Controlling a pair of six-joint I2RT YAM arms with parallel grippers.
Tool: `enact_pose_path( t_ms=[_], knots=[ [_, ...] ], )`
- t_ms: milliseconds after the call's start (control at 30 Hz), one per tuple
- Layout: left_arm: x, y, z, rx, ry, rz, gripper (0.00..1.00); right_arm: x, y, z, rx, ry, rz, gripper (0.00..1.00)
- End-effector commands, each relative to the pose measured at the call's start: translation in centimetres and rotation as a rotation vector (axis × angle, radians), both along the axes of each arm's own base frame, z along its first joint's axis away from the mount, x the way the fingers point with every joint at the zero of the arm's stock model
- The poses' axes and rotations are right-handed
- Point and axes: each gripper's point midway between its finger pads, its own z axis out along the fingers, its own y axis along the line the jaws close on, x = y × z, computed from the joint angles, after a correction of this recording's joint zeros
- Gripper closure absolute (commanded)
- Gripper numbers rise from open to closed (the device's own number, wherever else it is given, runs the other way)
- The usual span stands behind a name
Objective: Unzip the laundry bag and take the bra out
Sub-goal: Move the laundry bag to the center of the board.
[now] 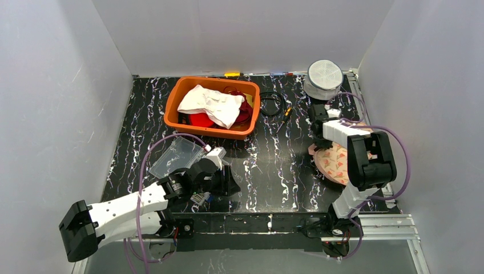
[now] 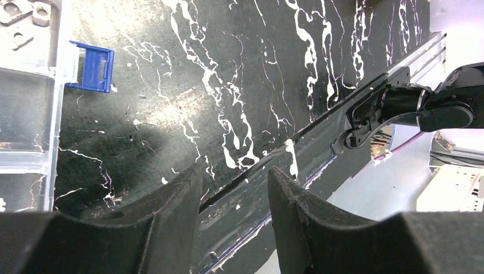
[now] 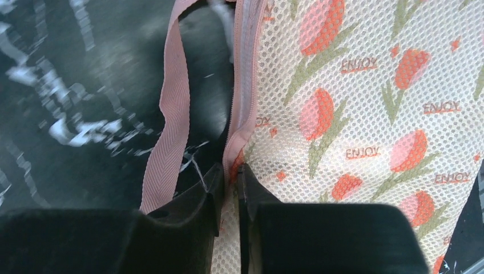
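Observation:
The laundry bag [image 1: 335, 164] is white mesh printed with red tulips and lies at the right of the table; it fills about the right half of the right wrist view [image 3: 365, 114]. Its pink zipper tape [image 3: 242, 85] runs up the bag's left edge, with a pink strap [image 3: 168, 131] beside it. My right gripper [image 3: 230, 171] is shut on that zipper edge, the pink tape pinched between the fingertips. Near the table's front edge, my left gripper [image 2: 234, 171] stands open with nothing in it [image 1: 225, 182]. The bra is hidden.
An orange basin [image 1: 171, 114] of clothes sits at the back. A clear plastic box [image 1: 177, 157] with a blue clip [image 2: 94, 68] lies by the left arm. A round white mesh case [image 1: 324, 77] and a black cable [image 1: 271, 103] are at the back right.

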Motion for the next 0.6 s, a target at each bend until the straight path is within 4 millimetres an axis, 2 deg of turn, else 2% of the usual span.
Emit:
enact_pose_path(
  t_ms=[0,100,200,233,300,367,400,467,567],
  knots=[
    [-0.3,-0.7,0.2,-0.017,0.008,-0.038,0.55,-0.6,3.0,0.9,-0.012,0.023,0.152,0.79],
    [-0.4,-0.8,0.2,-0.016,0.012,-0.046,0.55,-1.7,4.8,1.0,-0.028,0.047,0.254,0.80],
    [-0.5,-0.8,0.1,-0.014,0.013,-0.050,0.55,-3.1,5.8,1.3,-0.041,0.066,0.315,0.77],
    [-0.5,-0.7,0.1,-0.013,0.013,-0.050,0.55,-3.7,5.6,1.5,-0.049,0.069,0.312,0.72],
    [-0.5,-0.7,0.0,-0.010,0.013,-0.052,0.55,-4.7,5.1,2.3,-0.053,0.054,0.293,0.54],
    [-0.5,-0.6,-0.1,-0.008,0.013,-0.050,0.55,-4.8,5.1,4.3,-0.029,-0.020,0.279,0.37],
    [-0.5,-0.7,-0.1,-0.008,0.015,-0.051,0.55,-4.9,5.2,5.4,-0.015,-0.049,0.277,0.32],
    [-0.6,-0.7,-0.1,-0.010,0.018,-0.050,0.55,-4.7,5.7,7.8,0.025,-0.121,0.280,0.26],
    [-0.5,-0.7,0.0,-0.015,0.019,-0.047,0.55,-4.5,7.8,11.2,0.119,-0.234,0.333,0.26]
  ],
)
